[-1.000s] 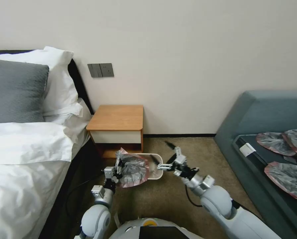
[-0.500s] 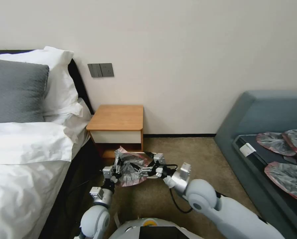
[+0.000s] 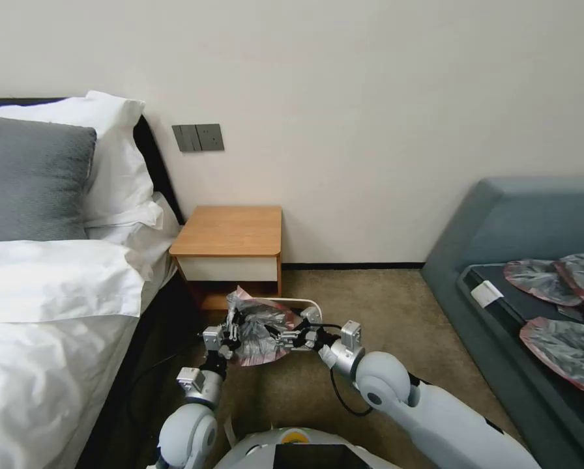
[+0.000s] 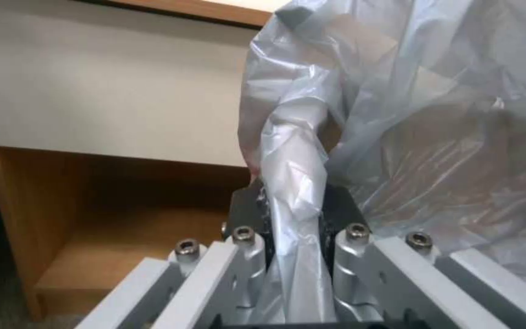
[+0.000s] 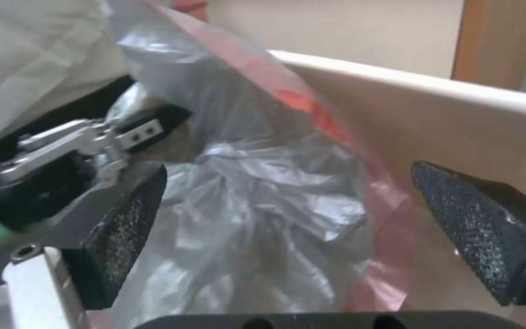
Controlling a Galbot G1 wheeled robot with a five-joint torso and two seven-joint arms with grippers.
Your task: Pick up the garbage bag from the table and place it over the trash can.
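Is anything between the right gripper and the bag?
Nothing visible. The right gripper is open, its pads either side of the garbage bag, which the left gripper holds pinched beside the trash can.

No text or label can be read.

table (image 3: 230,231): against the wall, right of the bed (image 3: 51,293)
trash can (image 3: 305,303): on the floor, just before the table
garbage bag (image 3: 259,329): over the trash can's left part
sofa (image 3: 520,260): well apart, far right
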